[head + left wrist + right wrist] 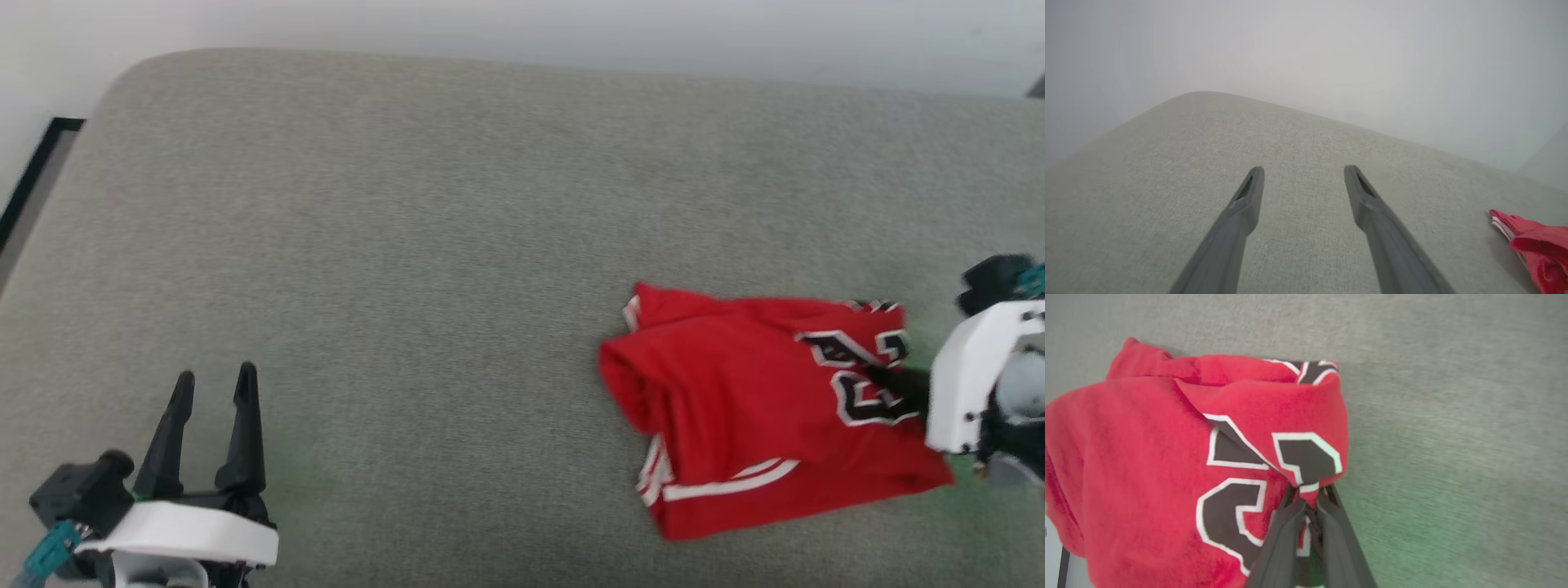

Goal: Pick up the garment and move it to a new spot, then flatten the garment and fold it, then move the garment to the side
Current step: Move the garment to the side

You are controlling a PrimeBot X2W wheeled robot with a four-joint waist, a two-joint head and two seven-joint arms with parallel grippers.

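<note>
The right pincer [1308, 496] was clenched on the numbered edge of the garment [735, 408]. The garment lay bunched at the right of the grey cushion [408, 204]. The left pincer [214, 376] was released, well apart.

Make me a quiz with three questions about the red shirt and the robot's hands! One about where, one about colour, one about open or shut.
1. In the head view, where is the garment on the grey cushion?
A) toward the right
B) at the far left
C) hanging off the far edge

2. What colour is the big print on it?
A) blue
B) black with white outlines
C) yellow

3. How is the right gripper?
A) wide open
B) shut on the garment
C) shut on nothing

Answers:
1 A: the garment sits right of the middle, next to the right gripper.
2 B: the right wrist view shows black shapes edged in white.
3 B: its fingers pinch a fold of red cloth, while the left gripper stands open, apart from the garment.
</note>
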